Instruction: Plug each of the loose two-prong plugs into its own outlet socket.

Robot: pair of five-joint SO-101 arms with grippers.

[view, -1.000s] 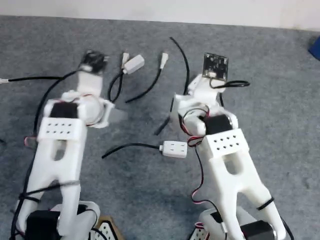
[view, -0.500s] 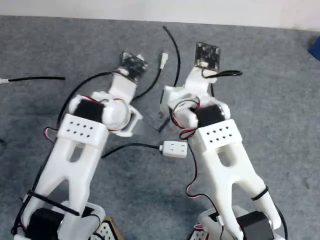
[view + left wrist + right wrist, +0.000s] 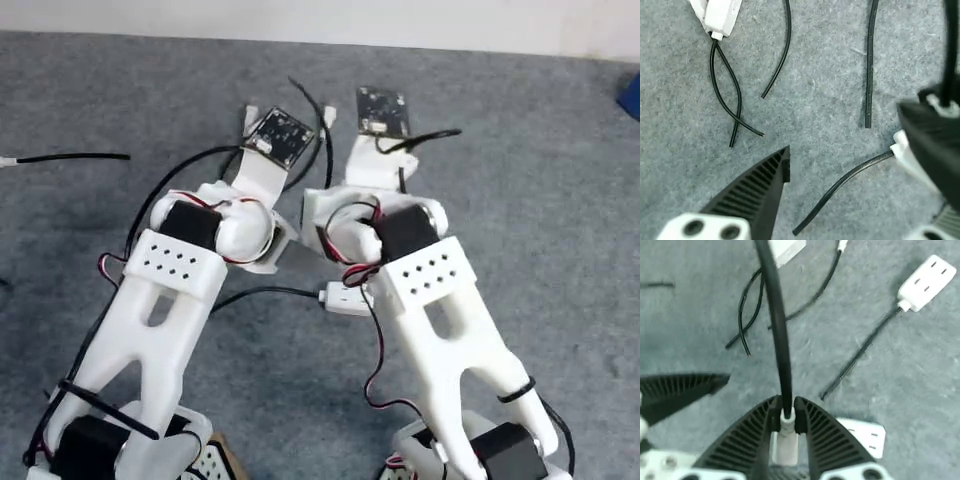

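Plug point(image 3: 786, 442), clamped in the right gripper point(image 3: 786, 404) with its long axis along the jaws and cord point(image 3: 775, 315) trailing ahead, is held in the air, not yet beside the outlet socket point(image 3: 862, 432); the left gripper point(image 3: 842, 129) gapes empty by that socket's cord end.

Grey carpet point(image 3: 560, 200) carries a white outlet socket point(image 3: 926, 282) (corded) and black cords point(image 3: 868, 65).
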